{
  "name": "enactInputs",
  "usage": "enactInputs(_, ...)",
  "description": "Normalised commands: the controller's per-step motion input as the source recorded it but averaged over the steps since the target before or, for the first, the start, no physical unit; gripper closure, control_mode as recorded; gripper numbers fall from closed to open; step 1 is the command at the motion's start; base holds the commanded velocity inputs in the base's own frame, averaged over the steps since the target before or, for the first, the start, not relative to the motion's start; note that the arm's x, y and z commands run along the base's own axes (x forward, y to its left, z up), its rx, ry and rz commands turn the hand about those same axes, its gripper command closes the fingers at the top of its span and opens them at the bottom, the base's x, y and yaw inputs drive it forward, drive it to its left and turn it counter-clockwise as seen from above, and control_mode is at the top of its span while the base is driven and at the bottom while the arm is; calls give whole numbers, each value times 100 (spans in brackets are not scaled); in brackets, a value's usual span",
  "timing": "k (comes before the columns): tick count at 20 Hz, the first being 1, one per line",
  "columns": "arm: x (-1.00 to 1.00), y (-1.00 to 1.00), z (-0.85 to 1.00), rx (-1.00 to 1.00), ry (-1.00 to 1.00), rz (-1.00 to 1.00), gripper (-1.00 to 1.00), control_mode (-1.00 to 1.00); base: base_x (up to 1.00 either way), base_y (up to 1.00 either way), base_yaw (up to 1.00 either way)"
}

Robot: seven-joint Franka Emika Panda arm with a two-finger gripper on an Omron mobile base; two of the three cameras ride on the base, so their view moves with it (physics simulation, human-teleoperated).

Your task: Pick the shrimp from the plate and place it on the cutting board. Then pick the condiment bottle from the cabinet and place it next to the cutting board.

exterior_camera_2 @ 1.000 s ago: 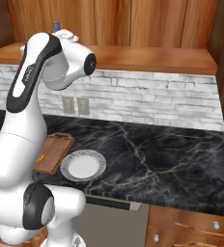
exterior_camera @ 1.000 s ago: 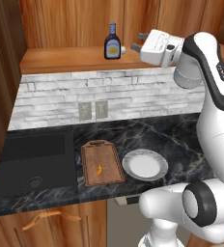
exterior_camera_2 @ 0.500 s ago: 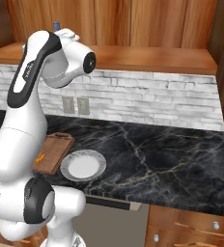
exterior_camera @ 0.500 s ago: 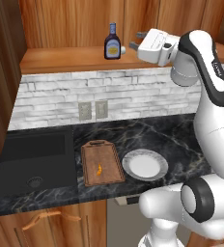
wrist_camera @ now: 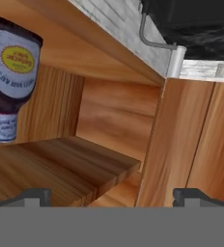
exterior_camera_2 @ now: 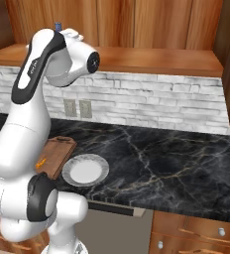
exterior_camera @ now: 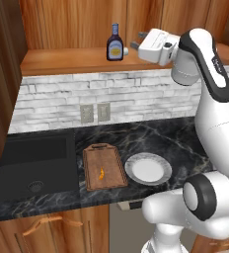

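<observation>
The condiment bottle (exterior_camera: 115, 43), dark brown with a yellow-white label, stands upright on the cabinet (exterior_camera: 62, 60) shelf ledge. My gripper (exterior_camera: 136, 41) hovers just right of it at shelf height, open, with nothing between its fingers. The hand view is rolled over, so the bottle (wrist_camera: 12, 72) appears upside down at the upper left, off to the side of my gripper (wrist_camera: 113, 198). Down on the counter, the small orange shrimp (exterior_camera: 101, 173) lies on the wooden cutting board (exterior_camera: 109, 163). The white plate (exterior_camera: 147, 168) rests right beside the board. The bottle's blue cap (exterior_camera_2: 58, 25) peeks over my arm.
A dark sink (exterior_camera: 35, 163) lies left of the board. Black marble counter (exterior_camera_2: 161, 158) stretches to the right of the plate. A grey brick backsplash with outlets (exterior_camera: 95, 112) rises behind it. A brown side panel (exterior_camera: 3, 74) closes the left end.
My gripper has slid a little left along the shelf, closer to the bottle. It has stayed open. Shrimp, board and plate have not moved.
</observation>
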Motion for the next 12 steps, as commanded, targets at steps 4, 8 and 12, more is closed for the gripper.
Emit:
enactInputs(4, 19, 0, 0, 0, 0, 0, -100, -100, 0, 0, 0)
enactInputs(8, 17, 0, 0, 0, 0, 0, -100, -100, 0, 0, 0)
enactInputs(12, 11, 0, 0, 0, 0, 0, -100, -100, 0, 0, 0)
